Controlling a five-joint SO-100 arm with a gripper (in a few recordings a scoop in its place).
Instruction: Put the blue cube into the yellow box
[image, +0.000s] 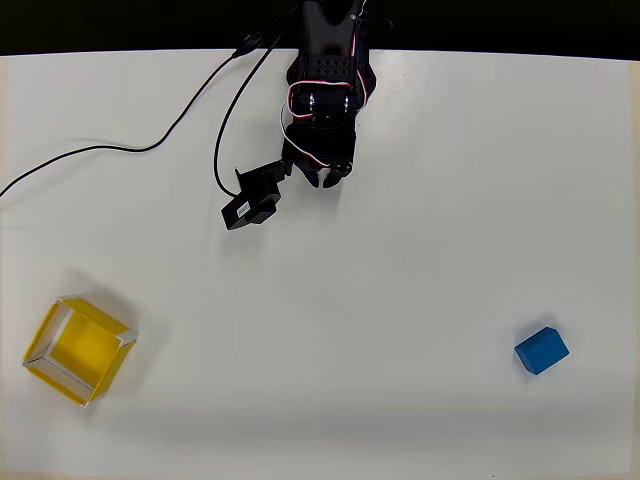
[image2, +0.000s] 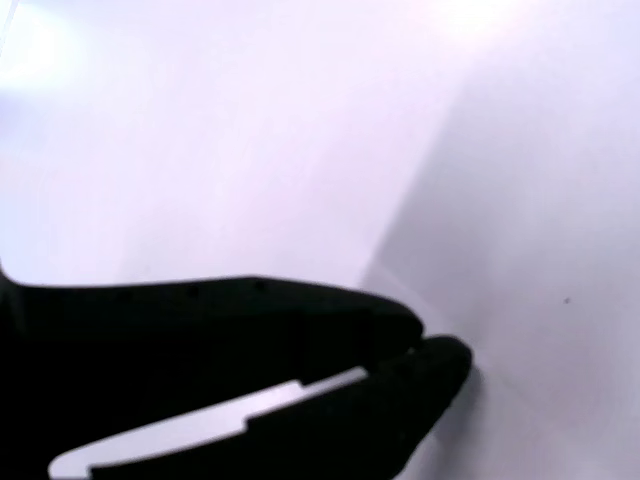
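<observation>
The blue cube (image: 541, 349) lies on the white table at the lower right of the overhead view. Far across at the lower left stands the yellow box (image: 78, 348), open-topped with pale rims and nothing inside. My black gripper (image: 330, 178) hangs near the table's top centre, well away from both. In the wrist view its fingers (image2: 400, 350) lie closed together over bare white table, with nothing between them.
A black cable (image: 150, 145) trails from the arm's base across the upper left of the table (image: 400, 280). The wrist camera block (image: 252, 198) juts out left of the gripper. The table's far edge runs along the top.
</observation>
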